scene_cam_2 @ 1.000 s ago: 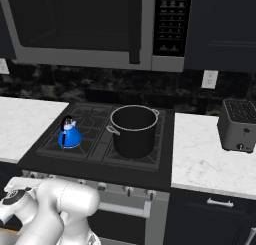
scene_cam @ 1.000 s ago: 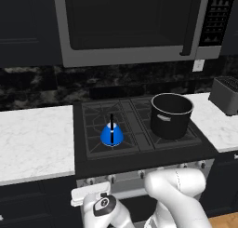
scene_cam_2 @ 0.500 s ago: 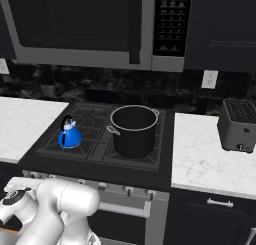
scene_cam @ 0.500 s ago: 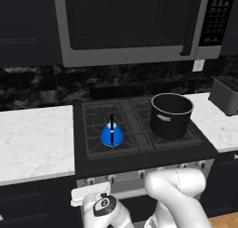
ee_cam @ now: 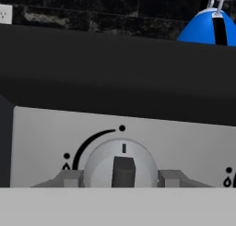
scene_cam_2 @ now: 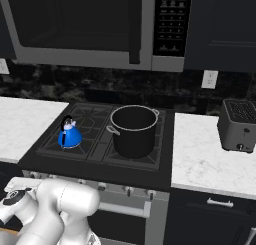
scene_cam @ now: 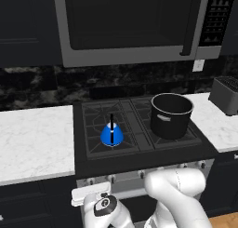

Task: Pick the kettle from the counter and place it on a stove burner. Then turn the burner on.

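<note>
change: none in scene | kettle (scene_cam: 111, 135) sits on front-left burner (scene_cam: 109, 127) | end effector (ee_cam: 123, 178) narrowed around knob (ee_cam: 122, 165), 12 o'clock mark, unturned

Arm (scene_cam: 179, 194): glossy white shell, thick rounded segments, bulbous at the joints, smooth and seamless on the faces shown. Soft grey shading on the curves. In the right base view the same white links (scene_cam_2: 60, 209) read as fat, tube-like forms. End cap (scene_cam: 103, 204): a dark round disc with a small white mark at its centre, ringed in grey. Hand (ee_cam: 123, 176): grey blocky fingers, squared off, matte. No cables or screws can be made out.
</note>
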Controlling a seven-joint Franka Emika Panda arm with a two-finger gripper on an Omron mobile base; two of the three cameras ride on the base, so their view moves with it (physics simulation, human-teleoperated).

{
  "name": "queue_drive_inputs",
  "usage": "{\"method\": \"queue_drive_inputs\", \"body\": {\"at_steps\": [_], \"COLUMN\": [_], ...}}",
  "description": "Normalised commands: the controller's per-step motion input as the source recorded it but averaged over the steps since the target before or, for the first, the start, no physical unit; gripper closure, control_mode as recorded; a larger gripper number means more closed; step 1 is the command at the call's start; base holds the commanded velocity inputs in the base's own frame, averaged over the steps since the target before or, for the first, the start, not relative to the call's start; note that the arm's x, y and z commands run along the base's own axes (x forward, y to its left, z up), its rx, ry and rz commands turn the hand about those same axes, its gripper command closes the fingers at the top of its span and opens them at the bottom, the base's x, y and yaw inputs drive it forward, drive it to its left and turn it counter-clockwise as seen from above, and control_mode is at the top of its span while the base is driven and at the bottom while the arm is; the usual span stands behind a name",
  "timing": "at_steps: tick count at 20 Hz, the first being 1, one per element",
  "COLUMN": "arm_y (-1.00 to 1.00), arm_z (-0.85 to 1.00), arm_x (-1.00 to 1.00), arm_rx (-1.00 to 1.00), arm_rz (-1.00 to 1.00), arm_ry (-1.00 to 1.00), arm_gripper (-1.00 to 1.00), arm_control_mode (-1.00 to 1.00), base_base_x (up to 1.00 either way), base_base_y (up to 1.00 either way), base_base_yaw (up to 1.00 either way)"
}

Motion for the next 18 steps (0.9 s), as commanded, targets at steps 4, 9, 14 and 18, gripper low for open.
{"method": "queue_drive_inputs", "body": {"at_steps": [4, 9, 14, 18], "arm_y": [0.00, 0.00, 0.00, 0.00], "arm_z": [0.00, 0.00, 0.01, 0.00], "arm_x": [0.00, 0.00, 0.00, 0.00], "arm_rx": [-0.13, -0.26, -0.30, -0.28], "arm_rz": [0.00, 0.00, 0.00, 0.00], "arm_ry": [0.00, 0.00, 0.00, 0.00], "arm_gripper": [1.00, 1.00, 1.00, 1.00], "arm_control_mode": [-1.00, -1.00, -1.00, -1.00], "base_base_x": [0.00, 0.00, 0.00, 0.00], "base_base_y": [0.00, 0.00, 0.00, 0.00], "base_base_yaw": [0.00, 0.00, 0.00, 0.00]}}
